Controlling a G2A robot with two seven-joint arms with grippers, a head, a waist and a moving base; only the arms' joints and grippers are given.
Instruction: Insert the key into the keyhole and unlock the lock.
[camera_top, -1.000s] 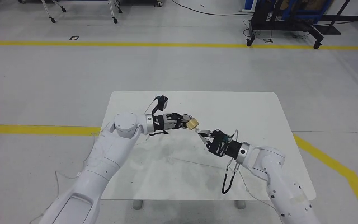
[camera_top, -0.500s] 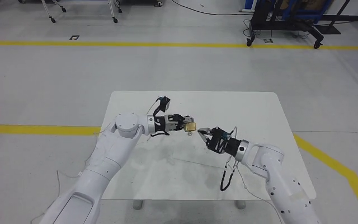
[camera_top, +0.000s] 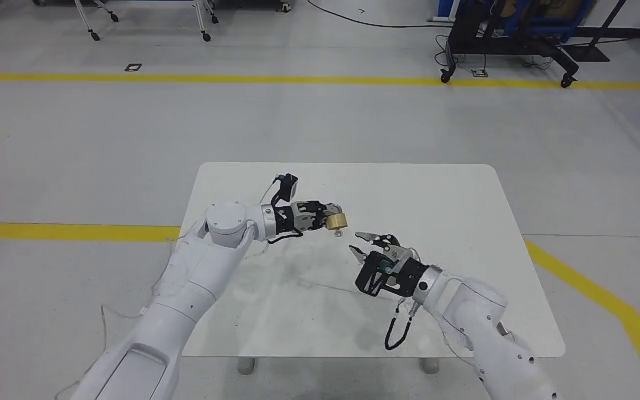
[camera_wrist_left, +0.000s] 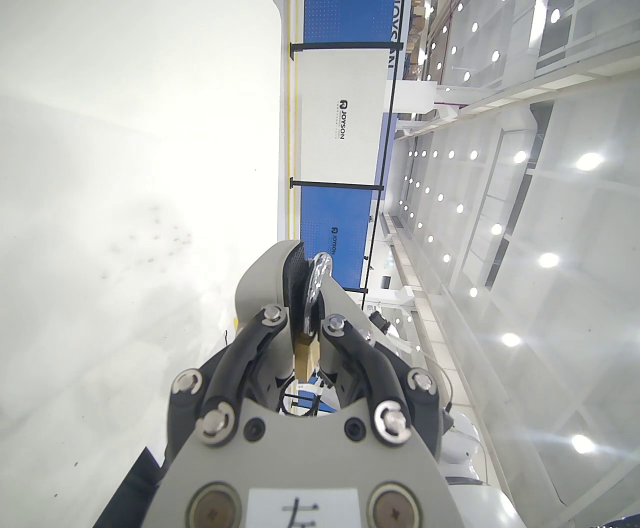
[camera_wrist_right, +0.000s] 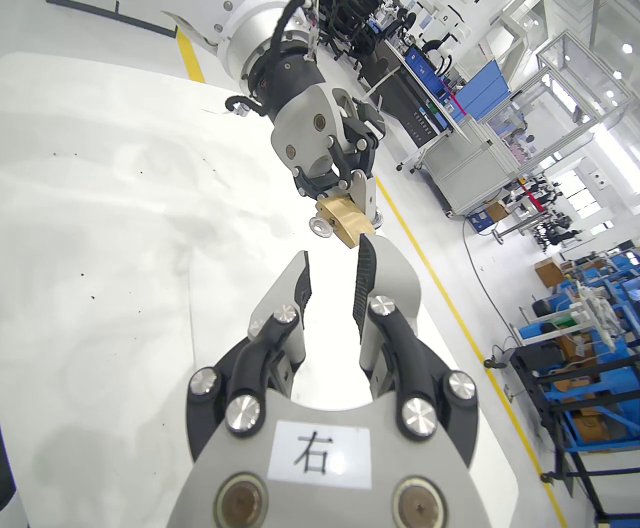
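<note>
While the fingers of the left gripper (camera_top: 328, 217) are clenching the lock (camera_wrist_right: 345, 222) above the counter (camera_top: 450, 200), the key (camera_wrist_right: 320, 226) is jutting from it, blade hidden; the right gripper (camera_wrist_right: 332, 257) is hanging just beside the lock, fingers released.

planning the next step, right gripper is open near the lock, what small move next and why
Probably ease the right gripper forward onto the key head and close: the key seems seated in the lock, which the left gripper holds, while the right is open and apart.
</note>
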